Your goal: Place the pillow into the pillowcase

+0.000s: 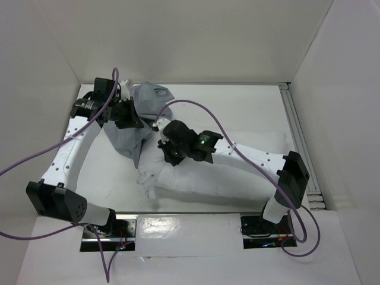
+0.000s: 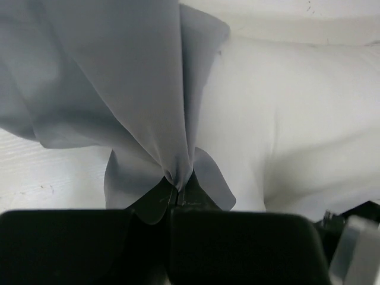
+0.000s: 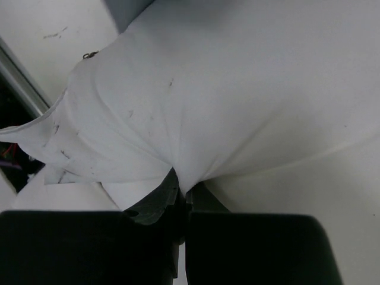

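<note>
1. Bench (image 1: 249,113): walls close in on the left, far and right sides; open surface lies right of the cloths.
2. Pillowcase (image 1: 135,130) is bunched far left; pillow (image 1: 208,181) lies near centre, touching it.
3. Left pincer (image 2: 178,191): clamped on a pillowcase fold.
4. Right pincer (image 3: 185,193): clamped on pillow fabric.

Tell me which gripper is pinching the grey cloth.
The left gripper: it is shut on the grey pillowcase, while the right gripper pinches the white pillow.
</note>
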`<state>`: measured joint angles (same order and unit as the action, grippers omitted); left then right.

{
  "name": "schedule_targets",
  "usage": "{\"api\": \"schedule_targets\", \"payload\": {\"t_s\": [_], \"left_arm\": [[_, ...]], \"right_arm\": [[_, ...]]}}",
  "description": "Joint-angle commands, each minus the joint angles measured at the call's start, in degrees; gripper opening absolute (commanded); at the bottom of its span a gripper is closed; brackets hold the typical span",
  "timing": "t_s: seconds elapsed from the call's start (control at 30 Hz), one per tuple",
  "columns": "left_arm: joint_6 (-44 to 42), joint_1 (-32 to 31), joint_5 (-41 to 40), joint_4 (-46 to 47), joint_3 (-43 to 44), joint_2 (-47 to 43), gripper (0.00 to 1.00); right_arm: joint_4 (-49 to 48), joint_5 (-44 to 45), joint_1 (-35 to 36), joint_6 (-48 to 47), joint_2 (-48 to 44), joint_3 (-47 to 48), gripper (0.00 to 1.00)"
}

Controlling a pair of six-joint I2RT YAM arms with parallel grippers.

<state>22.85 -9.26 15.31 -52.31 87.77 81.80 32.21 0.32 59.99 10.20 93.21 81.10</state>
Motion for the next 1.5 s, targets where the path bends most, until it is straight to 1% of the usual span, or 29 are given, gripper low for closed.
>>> {"api": "schedule_targets", "payload": {"t_s": [0.0,0.1,0.17,0.2,0.27,0.33,0.43,0.6,0.7,0.73,0.83,0.9,1.03,1.1,1.17,1.3,1.47], "left_arm": [[0.4,-0.7,0.1,-3.0,0.0,-5.9,0.0],[0.4,-0.7,0.1,-4.4,-1.8,-7.8,0.0],[0.4,-0.7,0.1,-5.1,-2.4,-8.5,0.0],[0.4,-0.7,-0.6,-5.7,-2.4,-8.5,0.0],[-0.2,-0.7,-0.6,-6.3,-2.4,-8.5,0.0],[-0.8,-0.7,-0.6,-6.9,-2.4,-8.5,0.0],[-0.8,-1.7,-0.7,-8.1,-2.4,-8.0,0.0],[-1.3,-2.3,-2.0,-9.4,-3.0,-8.0,0.0],[-1.3,-3.4,-3.4,-10.5,-3.0,-7.4,0.0],[-1.3,-3.4,-3.4,-10.5,-2.4,-7.4,0.0],[-1.3,-4.4,-3.9,-10.5,-1.9,-7.4,0.0],[-1.3,-5.0,-3.9,-10.5,-0.4,-6.7,0.0],[-1.8,-6.1,-5.2,-11.8,2.1,-6.1,0.0],[-1.8,-6.7,-5.8,-13.2,4.6,-6.1,0.0],[-2.4,-6.7,-3.5,-14.0,8.3,-6.1,0.0],[-1.2,-7.2,3.2,-13.0,11.7,-6.8,0.0],[-1.8,-7.2,5.5,-10.8,13.7,-3.8,0.0]], "right_arm": [[-3.3,5.7,-3.2,0.3,0.5,4.8,0.0],[-3.3,10.1,-4.6,4.6,1.1,6.2,0.0],[-3.3,10.7,-6.2,8.2,1.1,6.7,0.0],[-3.3,12.8,-6.8,9.7,1.1,6.7,0.0],[-3.8,13.6,-8.9,13.8,0.4,5.2,0.0],[-5.1,14.1,-10.2,15.8,-0.2,4.4,0.0],[-3.3,17.0,-12.0,20.4,0.9,6.6,0.0],[-5.8,18.2,-14.0,25.4,0.9,7.8,0.0],[-5.8,18.2,-14.0,26.1,0.9,9.4,0.0],[-7.9,17.2,-14.0,26.1,-0.4,9.4,0.0],[-8.6,16.1,-14.5,26.1,-2.1,10.7,0.0],[-7.1,16.1,-14.5,25.5,-2.2,13.2,0.0],[-5.8,15.1,-14.5,25.0,-1.6,14.8,0.0],[-4.0,14.2,-14.5,25.0,-1.6,16.1,0.0],[-3.5,13.7,-14.5,25.5,-1.6,16.6,0.0],[-0.6,14.9,-14.5,25.5,0.1,17.7,0.0],[-1.2,14.3,-16.5,26.1,4.8,13.9,0.0]]}}
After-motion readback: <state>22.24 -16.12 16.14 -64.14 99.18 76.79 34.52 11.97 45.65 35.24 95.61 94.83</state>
